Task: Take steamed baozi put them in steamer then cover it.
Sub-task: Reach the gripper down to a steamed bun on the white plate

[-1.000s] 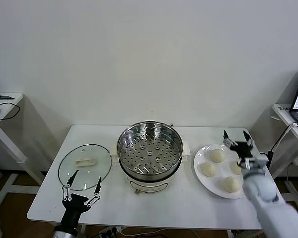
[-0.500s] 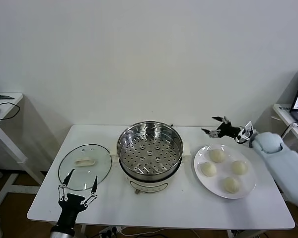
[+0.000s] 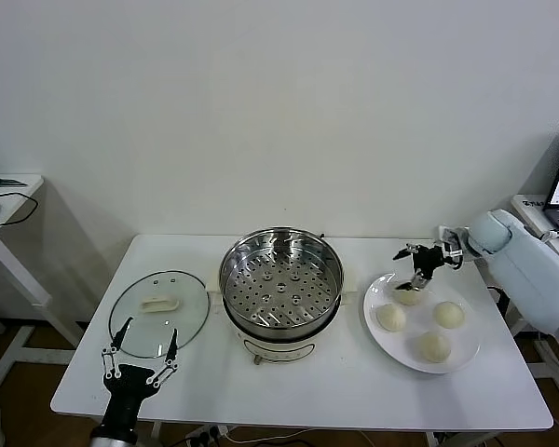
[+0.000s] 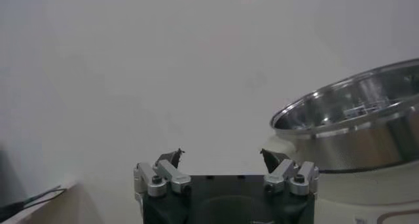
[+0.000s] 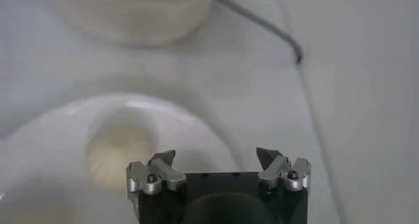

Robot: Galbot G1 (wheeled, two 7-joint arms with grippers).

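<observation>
I have the right gripper (image 3: 415,263) hanging with its jaws spread just above the bun at the back of the plate, holding nothing. To do this pick well I want to centre the jaws over that bun's dome, come straight down so the fingers straddle it, and close gently, since soft dough will likely dent or slip. From the right wrist view the bun looks off to one side of the jaws, though that view is poor, so I'd correct sideways first.

The left gripper (image 3: 138,355) waits with jaws apart just in front of the cover (image 3: 159,302), which lies flat on the surface (image 3: 335,382) left of the steamer.

Count: four steamed baozi (image 3: 392,318), all on one plate (image 3: 405,356) right of the steamer; one steamer, its tray bare; one cover.
</observation>
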